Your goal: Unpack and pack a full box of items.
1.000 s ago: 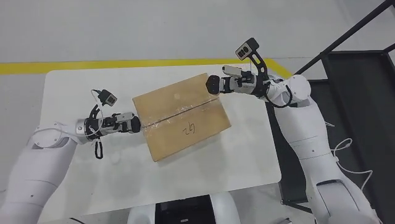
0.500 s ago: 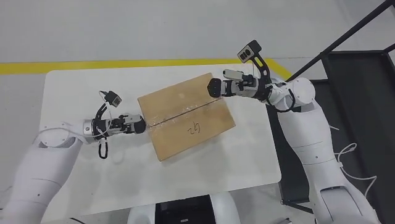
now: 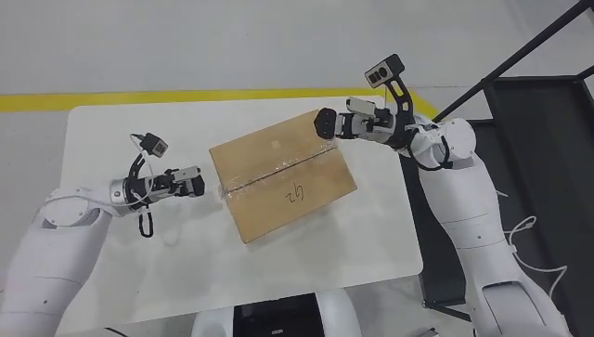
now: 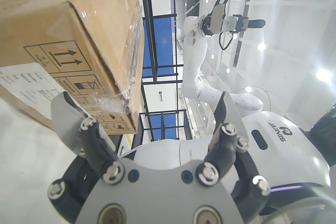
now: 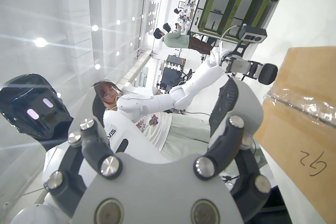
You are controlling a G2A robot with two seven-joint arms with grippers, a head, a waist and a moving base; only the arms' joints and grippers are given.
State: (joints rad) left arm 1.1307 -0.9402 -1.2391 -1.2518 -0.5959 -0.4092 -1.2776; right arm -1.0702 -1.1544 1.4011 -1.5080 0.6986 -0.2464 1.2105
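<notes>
A closed cardboard box (image 3: pixel 283 177) lies askew in the middle of the white table, its top seam sealed with clear tape (image 3: pixel 269 172) and a number handwritten on one flap. My left gripper (image 3: pixel 197 184) hovers just off the box's left end, open and holding nothing. The left wrist view has its fingers (image 4: pixel 63 107) spread in front of the box (image 4: pixel 65 38), where crumpled tape (image 4: pixel 131 36) hangs over the edge. My right gripper (image 3: pixel 325 122) is at the box's far right corner, open and empty, with the box (image 5: pixel 302 114) beside one finger (image 5: pixel 233 99).
The white table (image 3: pixel 121 142) has free surface left of and in front of the box. A black metal rack (image 3: pixel 543 142) stands close off the table's right side. A yellow floor line (image 3: pixel 139 100) runs behind the table.
My left gripper has drawn back leftward from the box's left end. The box has shifted slightly to the right. My right gripper has moved a little away from the far corner.
</notes>
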